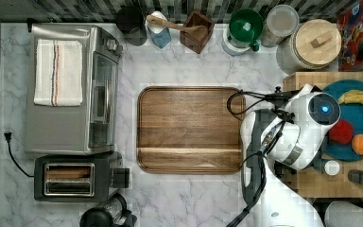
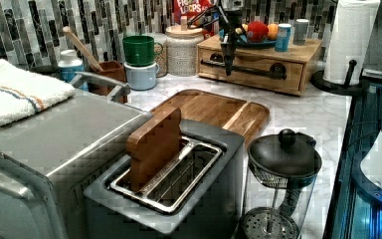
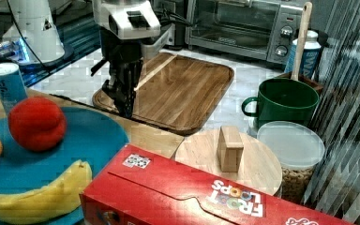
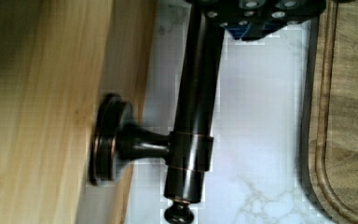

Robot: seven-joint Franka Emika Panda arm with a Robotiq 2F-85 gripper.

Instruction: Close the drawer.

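The gripper [image 2: 228, 64] hangs point-down in front of the drawer [image 2: 251, 69], its dark fingers [image 3: 124, 96] reaching down to the long dark bar handle [image 2: 243, 69] that runs across the drawer's face. In the wrist view the handle [image 4: 193, 121] passes to the left of the gripper's middle, and the fingers sit closed together on the side of the bar away from the drawer front; whether they press on it or merely flank it cannot be told.

The drawer belongs to a pale wooden box [image 2: 306, 52] at the far side of the counter in the left view, and its front appears flush with the box, showing no pulled-out tray. The handle stands off the pale wood front [image 4: 42, 112] on a round dark mount [image 4: 105, 140].

On top of the box lies a blue plate [image 1: 354, 137] carrying a banana [image 1: 361, 101], a red fruit [image 1: 341, 131] and an orange fruit [image 1: 362, 144], with two small white-capped shakers [image 1: 332, 167] beside it.

Just beside the drawer front, across a strip of marble counter [image 1: 179, 66], lies a brown wooden tray [image 1: 189, 128] with rounded corners. Beyond it in the top view stand a toaster oven [image 1: 71, 87] with a folded striped towel [image 1: 58, 72] on top, and a toaster [image 1: 73, 178]; in the left view the toaster [image 2: 179, 174] holds a brown slice [image 2: 154, 147] upright in one slot, with a French press [image 2: 281, 179] next to it.

Along the tiled wall are a green mug [image 1: 245, 23], a wood-lidded jar [image 1: 312, 45], a red cereal box [image 3: 192, 197] and a wooden spoon [image 1: 175, 24].
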